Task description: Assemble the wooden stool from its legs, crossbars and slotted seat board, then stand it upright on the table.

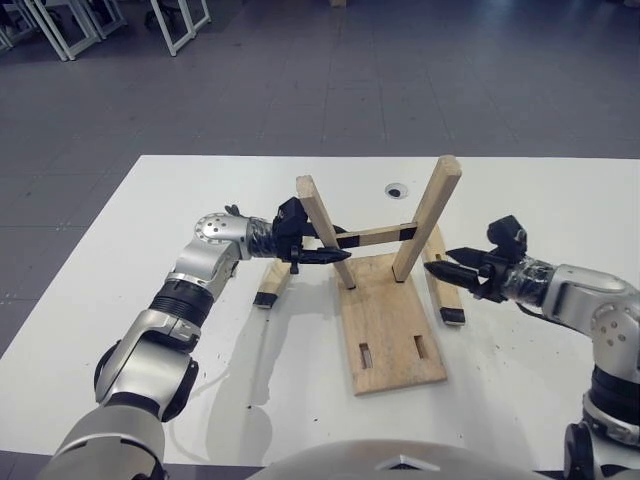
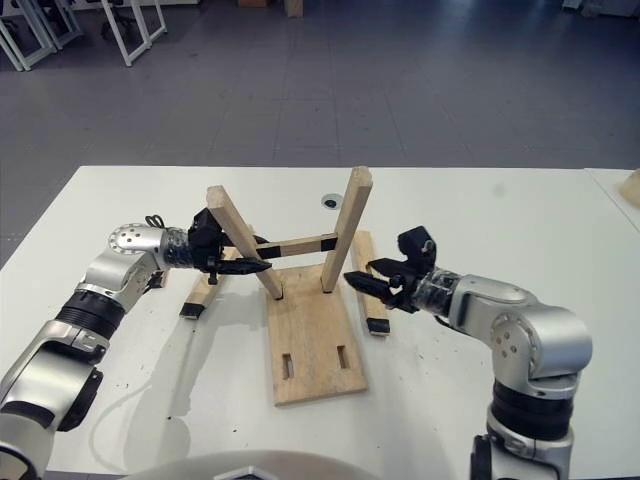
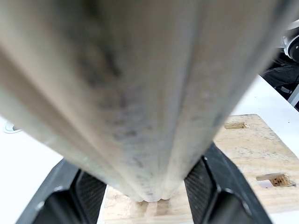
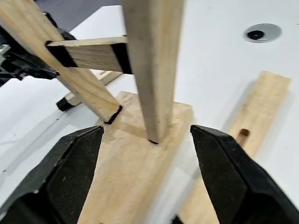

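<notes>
The slotted seat board [image 1: 385, 330] lies flat on the white table [image 1: 130, 240]. Two legs stand splayed in its far slots, the left leg [image 1: 318, 215] and the right leg [image 1: 430, 215], joined by a crossbar [image 1: 375, 236] with black ends. My left gripper [image 1: 322, 254] is shut on the left leg about halfway up, its fingers [image 3: 84, 196] pressed against the wood. Just to the right of the right leg's foot, my right gripper [image 1: 443, 262] is open; its fingers [image 4: 79, 172] are spread wide, with the right leg [image 4: 152, 70] ahead of the gap.
One loose leg [image 1: 270, 284] lies on the table left of the board, under my left gripper. Another loose leg [image 1: 446, 292] lies right of the board, beneath my right gripper. A small round hole [image 1: 397, 189] is in the table's far side.
</notes>
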Robot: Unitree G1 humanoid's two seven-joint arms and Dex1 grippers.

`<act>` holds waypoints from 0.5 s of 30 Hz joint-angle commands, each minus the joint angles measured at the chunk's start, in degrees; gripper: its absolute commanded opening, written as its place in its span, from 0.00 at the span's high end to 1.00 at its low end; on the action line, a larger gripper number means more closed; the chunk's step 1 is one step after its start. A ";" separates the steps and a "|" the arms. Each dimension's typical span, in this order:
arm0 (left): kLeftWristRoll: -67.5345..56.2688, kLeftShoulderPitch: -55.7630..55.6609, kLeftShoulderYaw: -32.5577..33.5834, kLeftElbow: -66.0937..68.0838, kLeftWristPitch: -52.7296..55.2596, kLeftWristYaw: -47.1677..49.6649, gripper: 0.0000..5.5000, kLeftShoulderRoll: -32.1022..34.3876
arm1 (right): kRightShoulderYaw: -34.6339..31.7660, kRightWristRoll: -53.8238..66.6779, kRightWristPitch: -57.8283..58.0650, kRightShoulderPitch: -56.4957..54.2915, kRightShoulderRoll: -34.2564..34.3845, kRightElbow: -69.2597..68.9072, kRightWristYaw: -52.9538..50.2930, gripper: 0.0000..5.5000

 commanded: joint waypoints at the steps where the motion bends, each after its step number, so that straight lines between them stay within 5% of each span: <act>1: 17.43 5.21 -8.26 7.12 -5.81 -2.26 0.63 2.35 | -1.30 -16.43 -16.89 -6.78 2.70 16.49 -22.28 0.37; 3: 17.42 4.26 -8.53 7.71 -6.00 -2.77 0.63 1.62 | -0.15 -18.27 -19.15 -8.57 8.75 16.38 -28.38 0.37; 7: 17.14 3.15 -9.28 7.79 -6.32 -4.52 0.63 0.28 | 15.95 -10.68 -18.14 -9.09 26.74 6.61 -25.82 0.37; 9: 17.42 2.17 -9.99 7.98 -6.85 -5.41 0.63 -0.82 | 20.15 -8.00 -15.69 -7.28 30.14 2.71 -24.53 0.37; 12: 17.83 1.29 -10.33 8.52 -7.78 -6.12 0.63 -1.59 | 18.30 -9.30 -14.48 -5.07 26.87 2.27 -24.27 0.37; 15: 18.04 1.42 -10.07 9.20 -9.94 -6.42 0.63 -1.72 | 11.99 -11.62 -15.67 -2.93 15.73 4.53 -20.75 0.37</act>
